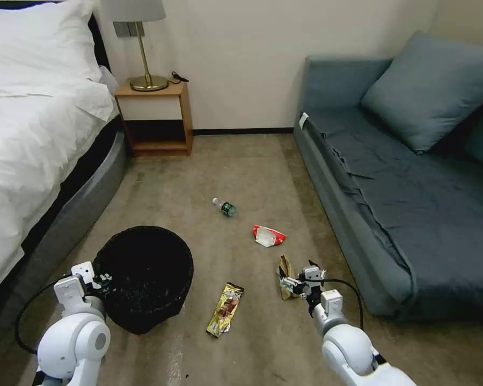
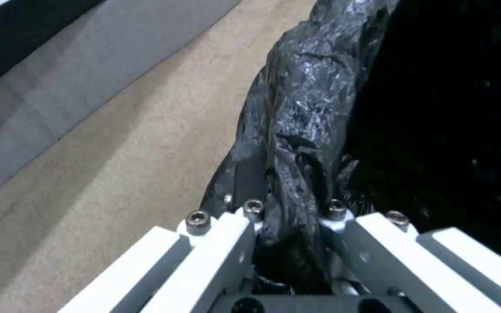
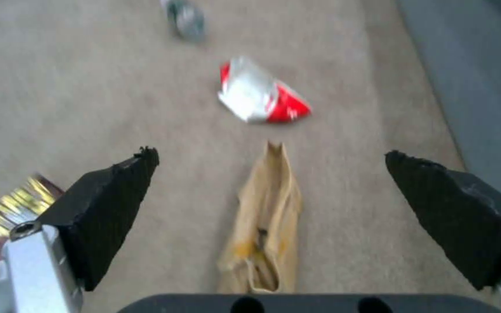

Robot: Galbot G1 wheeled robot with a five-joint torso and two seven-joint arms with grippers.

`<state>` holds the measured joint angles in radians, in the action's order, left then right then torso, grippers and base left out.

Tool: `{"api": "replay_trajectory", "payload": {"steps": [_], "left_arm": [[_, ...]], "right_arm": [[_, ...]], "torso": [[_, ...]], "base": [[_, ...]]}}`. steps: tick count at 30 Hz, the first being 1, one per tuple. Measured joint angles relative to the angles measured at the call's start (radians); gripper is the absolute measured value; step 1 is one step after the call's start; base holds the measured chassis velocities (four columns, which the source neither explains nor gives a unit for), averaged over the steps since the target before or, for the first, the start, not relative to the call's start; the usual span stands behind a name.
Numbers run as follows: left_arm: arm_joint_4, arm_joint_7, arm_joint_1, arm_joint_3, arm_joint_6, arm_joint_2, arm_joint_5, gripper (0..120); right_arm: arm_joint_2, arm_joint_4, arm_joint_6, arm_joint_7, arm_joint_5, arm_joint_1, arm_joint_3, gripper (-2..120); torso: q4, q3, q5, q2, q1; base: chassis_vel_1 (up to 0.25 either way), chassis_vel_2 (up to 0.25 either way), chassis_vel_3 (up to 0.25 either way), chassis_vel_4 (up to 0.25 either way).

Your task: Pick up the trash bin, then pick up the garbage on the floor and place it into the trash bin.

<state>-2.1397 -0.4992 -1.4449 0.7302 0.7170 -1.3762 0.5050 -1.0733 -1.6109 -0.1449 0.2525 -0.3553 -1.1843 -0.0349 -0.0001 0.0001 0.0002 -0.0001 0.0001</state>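
The black trash bin [image 1: 145,279] with its glossy liner is at the lower left, and my left gripper [image 1: 101,283] is shut on its left rim. The left wrist view shows the fingers [image 2: 227,234] pinching the crumpled liner over the trash bin's rim [image 2: 302,126]. Several pieces of garbage lie on the carpet: a gold-brown wrapper [image 1: 225,309], a brown paper bag [image 1: 285,268], a red-and-white wrapper [image 1: 268,236] and a small bottle [image 1: 225,207]. My right gripper [image 1: 295,282] hangs open just above the paper bag [image 3: 265,217], its black pads [image 3: 111,204] on either side of it.
A white bed [image 1: 32,139] on a grey base runs along the left. A wooden nightstand [image 1: 155,118] with a lamp stands against the back wall. A blue-grey sofa [image 1: 402,193] lines the right, close to my right arm. Bare carpet [image 1: 198,171] lies between them.
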Motion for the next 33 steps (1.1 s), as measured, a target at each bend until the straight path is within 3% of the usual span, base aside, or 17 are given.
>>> {"api": "replay_trajectory", "payload": {"steps": [9,23,26,28,29,33], "left_arm": [[0.007,0.0,-0.014,0.004,-0.005,-0.016,-0.024,2],[0.002,0.0,-0.029,0.012,-0.016,-0.021,-0.034,2],[0.004,0.001,-0.03,0.013,-0.019,-0.02,-0.035,2],[0.004,0.001,-0.03,0.012,-0.019,-0.02,-0.035,2],[0.005,0.001,-0.03,0.011,-0.02,-0.02,-0.037,2],[0.008,0.003,-0.03,0.01,-0.022,-0.02,-0.038,2]], "right_arm": [[-0.048,0.314,0.008,-0.029,-0.025,0.213,0.216,96],[-0.143,0.577,0.047,-0.042,0.028,0.302,0.265,93],[-0.151,0.582,0.047,-0.034,0.035,0.301,0.256,82],[-0.151,0.582,0.047,-0.033,0.036,0.301,0.255,82],[-0.151,0.579,0.048,-0.026,0.037,0.296,0.25,74],[-0.143,0.565,0.048,-0.02,0.039,0.286,0.242,61]], "torso": [[0.0,0.0,0.0,0.0,0.0],[0.0001,0.0,-0.0002,0.0,0.0],[0.0001,0.0,-0.0002,0.0,0.0],[0.0001,0.0,-0.0002,0.0,0.0],[0.0,0.0,-0.0002,0.0,0.0],[0.0001,0.0,-0.0002,0.0,0.0]], "base": [[0.0,0.0,0.0,0.0],[0.0,0.0,0.0,0.0],[0.0,0.0,0.0,0.0],[0.0,0.0,0.0,0.0],[0.0,0.0,0.0,0.0],[0.0,0.0,0.0,0.0]]}}
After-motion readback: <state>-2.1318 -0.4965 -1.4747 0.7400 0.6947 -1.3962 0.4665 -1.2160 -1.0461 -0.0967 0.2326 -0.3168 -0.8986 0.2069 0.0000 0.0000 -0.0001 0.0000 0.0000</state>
